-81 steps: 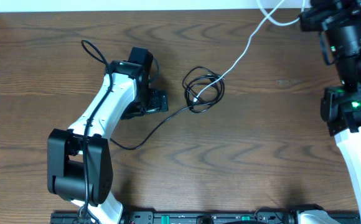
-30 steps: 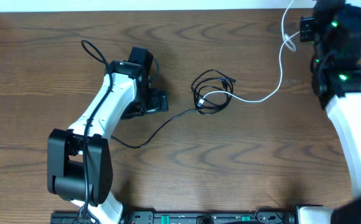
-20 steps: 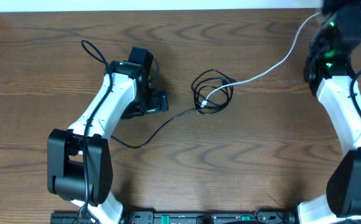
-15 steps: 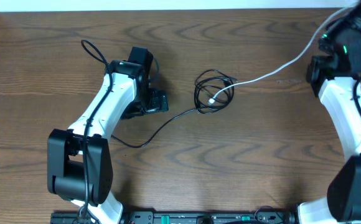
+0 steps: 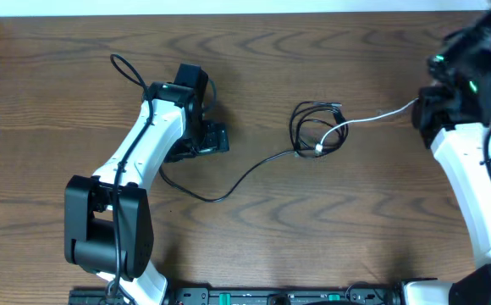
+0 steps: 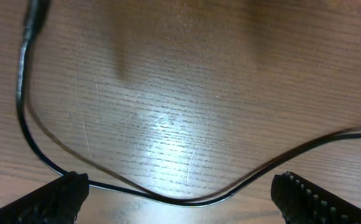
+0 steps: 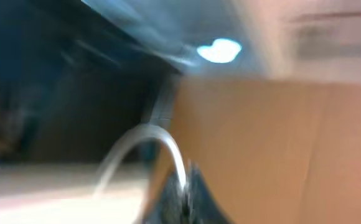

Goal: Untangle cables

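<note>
**Wooden table (image 5: 254, 51), white strip (image 5: 228, 7) beyond the black coil (image 5: 317, 127).**
Your left gripper (image 6: 180, 198) stands wide and empty over a black cable (image 6: 25, 118); the right gripper (image 7: 183, 196), badly blurred, pinches the white cable (image 5: 372, 119).

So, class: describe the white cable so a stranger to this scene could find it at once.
On the wooden table, right of centre, lies a small coil of black cables. The white cable starts in that coil and runs right towards the right arm. It is the only white cord; the others are black.
</note>
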